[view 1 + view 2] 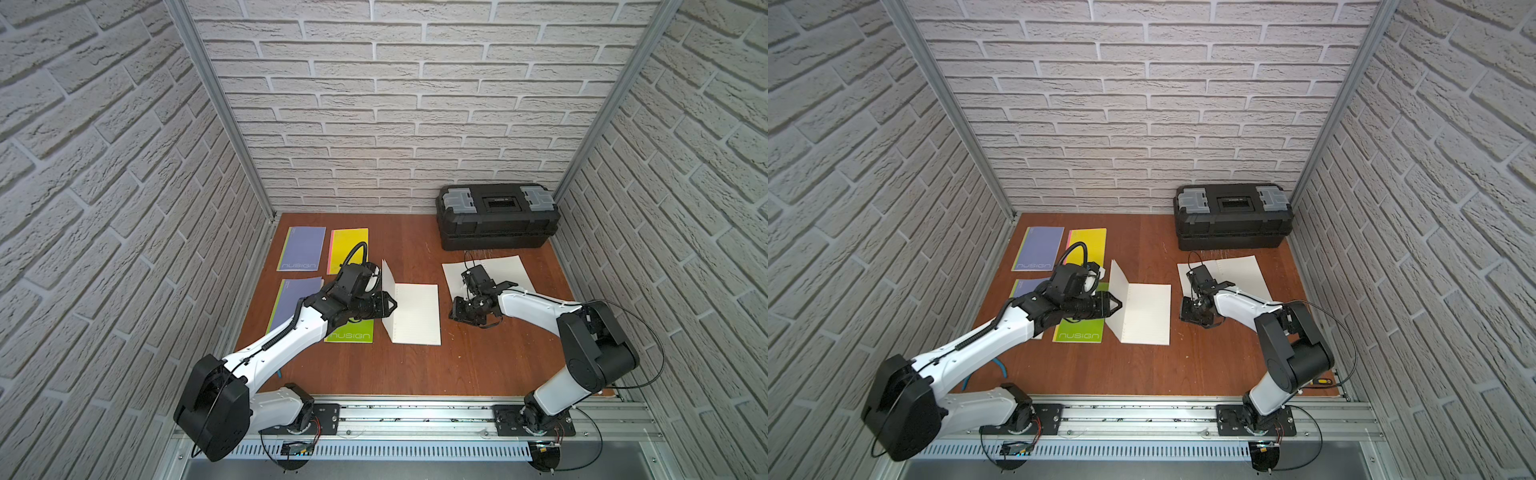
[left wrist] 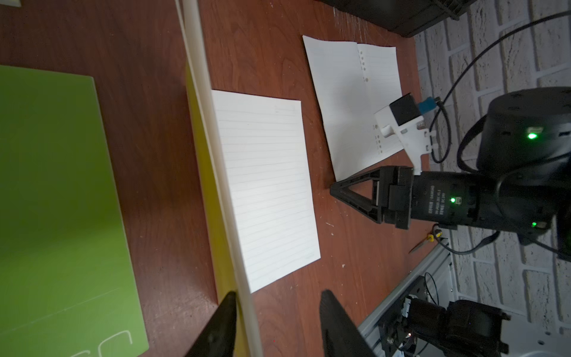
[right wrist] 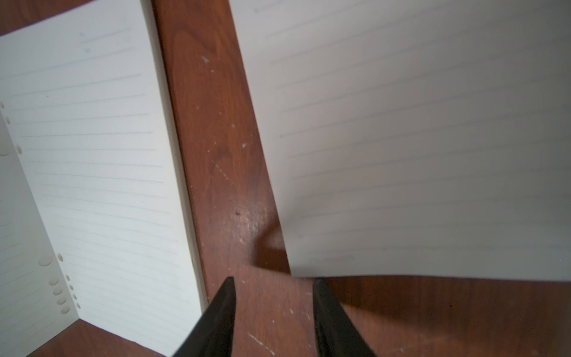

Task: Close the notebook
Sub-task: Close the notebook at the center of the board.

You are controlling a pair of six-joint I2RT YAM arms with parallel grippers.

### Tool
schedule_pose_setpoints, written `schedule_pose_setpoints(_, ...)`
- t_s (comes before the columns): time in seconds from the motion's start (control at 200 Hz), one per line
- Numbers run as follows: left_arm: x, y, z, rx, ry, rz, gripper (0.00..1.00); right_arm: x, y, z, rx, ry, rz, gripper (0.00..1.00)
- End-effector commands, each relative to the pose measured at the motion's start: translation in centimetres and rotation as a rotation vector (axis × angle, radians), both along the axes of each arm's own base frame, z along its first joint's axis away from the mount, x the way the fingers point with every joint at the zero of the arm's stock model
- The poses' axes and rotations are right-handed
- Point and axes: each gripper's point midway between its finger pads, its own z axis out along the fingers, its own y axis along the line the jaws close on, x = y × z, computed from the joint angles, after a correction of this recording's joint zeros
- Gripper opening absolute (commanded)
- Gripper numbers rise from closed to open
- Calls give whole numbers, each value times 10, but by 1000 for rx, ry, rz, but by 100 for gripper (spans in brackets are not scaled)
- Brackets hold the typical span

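Observation:
The notebook [image 1: 415, 313] lies open mid-table. Its right page [image 1: 1148, 313] is flat, and its left half [image 1: 388, 286], yellow-backed, stands almost upright. My left gripper [image 1: 390, 305] is at that raised half, open. In the left wrist view the standing leaf [image 2: 216, 173] passes between the fingers of the left gripper [image 2: 278, 293], close against one fingertip [image 2: 227, 306] and well clear of the other one. My right gripper [image 1: 459, 311] hangs open over bare wood, between the notebook's flat page [image 3: 92, 154] and another open notebook [image 3: 417, 139], with nothing in the right gripper [image 3: 274, 279].
The second open notebook [image 1: 486, 274] lies at the right, in front of a black toolbox [image 1: 496, 216]. Closed notebooks sit at the left: two purple [image 1: 301, 248] [image 1: 295, 299], one yellow [image 1: 349, 245], one green [image 1: 349, 334] under my left arm. Brick walls enclose three sides.

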Motion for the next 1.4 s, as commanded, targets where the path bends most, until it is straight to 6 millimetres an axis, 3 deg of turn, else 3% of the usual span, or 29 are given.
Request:
schedule_pose_setpoints(0.0, 7, -17, 17, -41, -57, -40, 46, 3, 6, 10, 23, -32, 10, 42)
schedule_pose_setpoints(0.425, 6, -66, 14, -124, -68, -139, 47, -4, 1, 32, 24, -86, 5, 43)
schedule_pose_setpoints(0.805, 7, -93, 1, -216, -57, -205, 48, -6, -4, 43, 13, -110, -4, 43)
schedule_pose_setpoints(1.395, 11, -84, -81, 41, 70, -144, 45, -7, 8, 35, 40, -105, 43, 43)
